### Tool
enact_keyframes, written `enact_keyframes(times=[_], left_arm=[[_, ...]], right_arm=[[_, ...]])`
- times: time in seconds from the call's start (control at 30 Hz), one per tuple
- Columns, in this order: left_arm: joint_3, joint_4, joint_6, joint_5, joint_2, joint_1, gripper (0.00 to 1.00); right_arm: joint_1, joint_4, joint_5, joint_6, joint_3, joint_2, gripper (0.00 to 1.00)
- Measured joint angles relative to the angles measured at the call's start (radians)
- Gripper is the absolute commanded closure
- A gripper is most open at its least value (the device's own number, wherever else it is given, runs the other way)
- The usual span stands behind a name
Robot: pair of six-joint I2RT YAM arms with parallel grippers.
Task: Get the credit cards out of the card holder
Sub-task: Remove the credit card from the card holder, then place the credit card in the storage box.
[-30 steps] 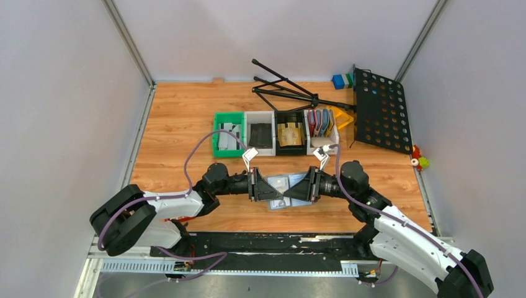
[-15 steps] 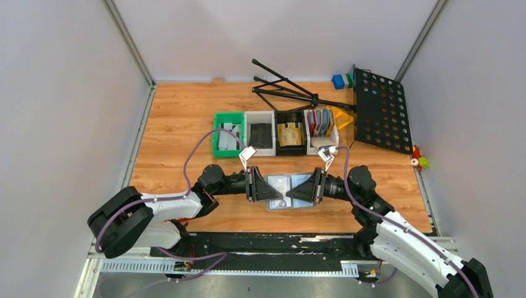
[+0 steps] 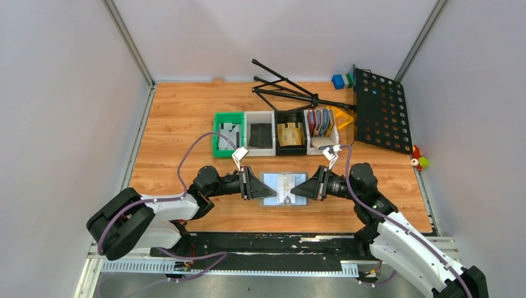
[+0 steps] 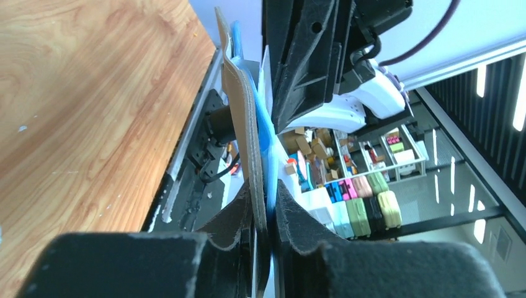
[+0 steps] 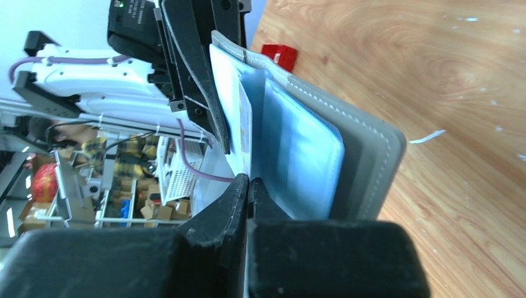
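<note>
Wooden worktop (image 3: 173, 124) below, left hand (image 3: 268, 191) clamped on the left edge of the card holder (image 3: 286, 200), which lies spread open between both arms. Its soft leaves flex (the thin, stiff, slick credit cards (image 3: 278, 183) want an edge pinch). The right hand (image 3: 296, 188) is pinched shut near the middle of the holder.

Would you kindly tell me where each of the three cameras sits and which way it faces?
Top camera: fixed above and behind the arms, looking down on the table; both arms show, the left gripper and right gripper meeting at the card holder.
Left wrist: on the left arm, facing right along the holder's edge; own fingers at bottom.
Right wrist: on the right arm, facing left; own fingers at bottom.
Shared: both wrist views show the card holder and the opposite gripper.
</note>
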Motion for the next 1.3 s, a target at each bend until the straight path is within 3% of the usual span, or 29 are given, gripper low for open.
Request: enact_keyframes(times=[0.13, 0.33, 0.53, 0.73, 0.93, 1.3], left_arm=[[0.000, -0.102, 0.043, -0.025, -0.008, 0.019, 0.85], [0.020, -0.470, 0.204, -0.115, -0.095, 0.027, 0.85], [0.102, -0.827, 0.375, -0.241, -0.170, 0.027, 0.84], [0.111, -1.052, 0.471, -0.364, -0.219, 0.027, 0.83], [0.113, -1.265, 0.518, -0.542, -0.307, 0.027, 0.82], [0.113, -1.440, 0.529, -0.756, -0.483, 0.031, 0.81]], right_arm=[[-0.026, -0.101, 0.041, -0.059, 0.030, 0.004, 1.00], [-0.034, -0.224, 0.133, -0.148, 0.075, 0.072, 1.00], [-0.036, -0.227, 0.170, -0.198, 0.149, 0.200, 1.00], [-0.012, -0.201, 0.175, -0.232, 0.308, 0.441, 1.00], [0.080, -0.167, 0.238, -0.276, 0.587, 0.739, 1.00], [0.146, -0.108, 0.305, -0.282, 1.043, 1.244, 1.00]])
